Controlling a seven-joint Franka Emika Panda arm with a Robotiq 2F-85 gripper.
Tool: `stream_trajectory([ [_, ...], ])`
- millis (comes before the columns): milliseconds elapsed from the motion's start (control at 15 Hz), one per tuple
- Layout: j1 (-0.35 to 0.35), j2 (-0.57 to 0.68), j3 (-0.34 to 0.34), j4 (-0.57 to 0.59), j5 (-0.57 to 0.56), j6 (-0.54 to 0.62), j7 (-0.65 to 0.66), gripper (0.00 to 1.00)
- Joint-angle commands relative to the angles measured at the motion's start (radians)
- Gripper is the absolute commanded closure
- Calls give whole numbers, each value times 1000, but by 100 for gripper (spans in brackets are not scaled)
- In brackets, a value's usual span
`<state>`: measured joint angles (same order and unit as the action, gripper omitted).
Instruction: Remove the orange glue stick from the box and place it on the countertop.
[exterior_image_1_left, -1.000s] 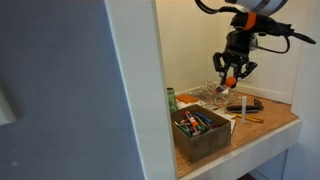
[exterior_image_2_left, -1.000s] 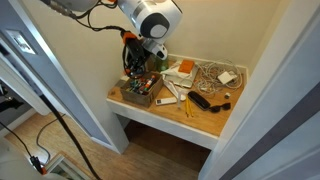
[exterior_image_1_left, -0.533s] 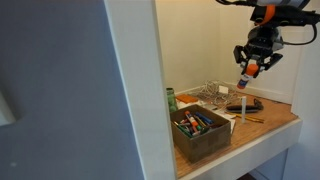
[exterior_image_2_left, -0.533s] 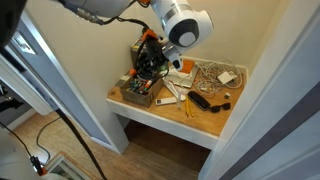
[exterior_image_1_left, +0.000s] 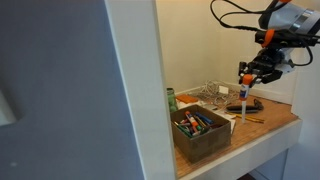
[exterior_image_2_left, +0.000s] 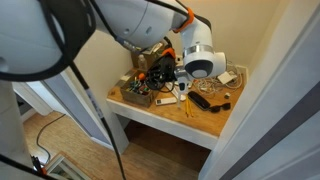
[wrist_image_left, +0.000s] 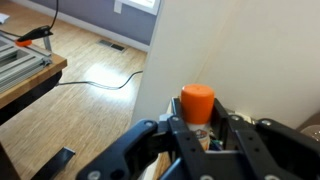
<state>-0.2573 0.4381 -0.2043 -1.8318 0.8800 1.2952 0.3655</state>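
My gripper (exterior_image_1_left: 247, 82) is shut on the orange glue stick (exterior_image_1_left: 243, 97) and holds it upright above the countertop (exterior_image_1_left: 268, 126), to the side of the box (exterior_image_1_left: 203, 137). In the wrist view the stick's orange cap (wrist_image_left: 197, 102) pokes out between the two black fingers (wrist_image_left: 198, 128). The dark-brown box (exterior_image_2_left: 139, 94) sits at one end of the countertop (exterior_image_2_left: 205, 122) and holds many coloured markers. In an exterior view the gripper (exterior_image_2_left: 171, 74) hangs just past the box. The stick itself is hard to make out there.
A green bottle (exterior_image_1_left: 171, 101) stands behind the box. A tangle of white wires (exterior_image_1_left: 209, 94) sits at the back. Black objects (exterior_image_2_left: 207, 100) and a thin yellow pencil (exterior_image_1_left: 255, 119) lie on the counter under the gripper. White walls close in the alcove on both sides.
The gripper has carried the glue stick away from the box, across the counter, and slightly lower towards the countertop. The arm's wrist has turned.
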Motion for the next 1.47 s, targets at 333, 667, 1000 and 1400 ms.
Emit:
stream_trajectory([
  [333,-8,178,-34,27,163,1,127,92],
  [667,-1,188,-46,6,141,4,98,69],
  [1000,-3,205,-45,12,158,5,127,92],
  [1400,-25,292,-45,38,191,-6,143,92],
])
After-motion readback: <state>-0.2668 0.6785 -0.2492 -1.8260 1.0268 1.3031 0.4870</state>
